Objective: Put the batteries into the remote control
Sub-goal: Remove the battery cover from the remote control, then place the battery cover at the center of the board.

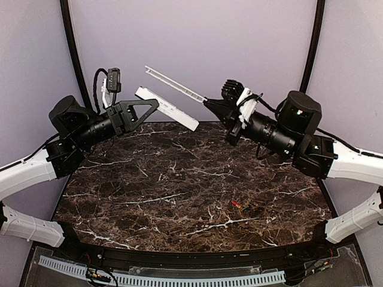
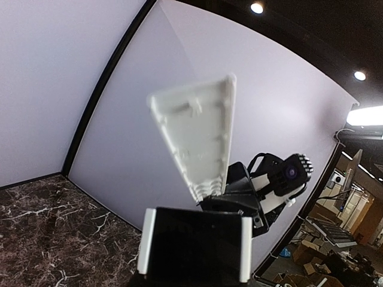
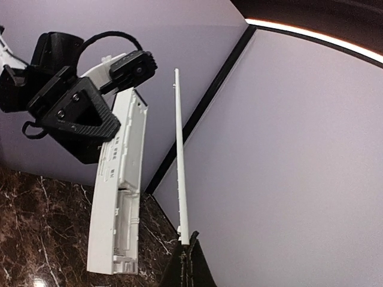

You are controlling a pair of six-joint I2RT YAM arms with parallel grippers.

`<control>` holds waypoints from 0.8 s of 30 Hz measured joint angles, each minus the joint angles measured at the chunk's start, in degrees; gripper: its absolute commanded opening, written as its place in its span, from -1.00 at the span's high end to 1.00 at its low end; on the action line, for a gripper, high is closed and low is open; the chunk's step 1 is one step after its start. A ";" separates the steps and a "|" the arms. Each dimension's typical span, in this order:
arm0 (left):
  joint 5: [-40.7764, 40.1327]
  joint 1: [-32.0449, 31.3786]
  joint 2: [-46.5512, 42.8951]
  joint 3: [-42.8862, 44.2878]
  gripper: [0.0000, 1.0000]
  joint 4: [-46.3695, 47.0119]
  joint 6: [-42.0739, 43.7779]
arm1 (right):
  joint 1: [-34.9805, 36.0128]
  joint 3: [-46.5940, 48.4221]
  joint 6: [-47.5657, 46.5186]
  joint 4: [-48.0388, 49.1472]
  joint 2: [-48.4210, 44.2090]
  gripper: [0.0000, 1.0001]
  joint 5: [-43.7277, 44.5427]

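Remote control: your left gripper, part-closed, grips it aloft, slot bared for loading.
Cover plate: pinched in your shut right gripper, held clear.
Batteries: lying on table, unloaded.

You get an evenly lit, sharp overhead view, soft light on the marble table, your left wrist view bowed at its edges (ceiling spotlights upper right, blown-out patch right edge).
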 measured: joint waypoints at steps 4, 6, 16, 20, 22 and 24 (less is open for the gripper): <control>-1.01 0.00 0.09 -0.79 1.00 -0.92 1.36 | -2.82 2.91 9.49 -2.01 -0.02 1.00 1.88; -1.57 0.02 0.17 -1.27 1.00 -1.05 1.86 | -4.33 4.44 15.17 -4.31 0.00 1.00 3.04; -4.79 0.02 -1.07 -2.08 1.00 -4.28 6.40 | -18.51 -6.91 58.77 -11.98 0.13 1.00 -4.24; -5.84 0.02 -2.67 -2.19 1.00 -5.46 8.00 | -22.56 -18.64 73.53 -10.10 4.66 1.00 -11.93; -6.12 0.02 -3.26 -2.32 1.00 -5.53 8.44 | -24.15 -23.43 79.32 -7.48 8.35 1.00 -16.11; -6.27 0.02 -3.65 -2.51 1.00 -5.55 8.79 | -25.49 -26.49 83.76 -4.59 12.48 1.00 -20.22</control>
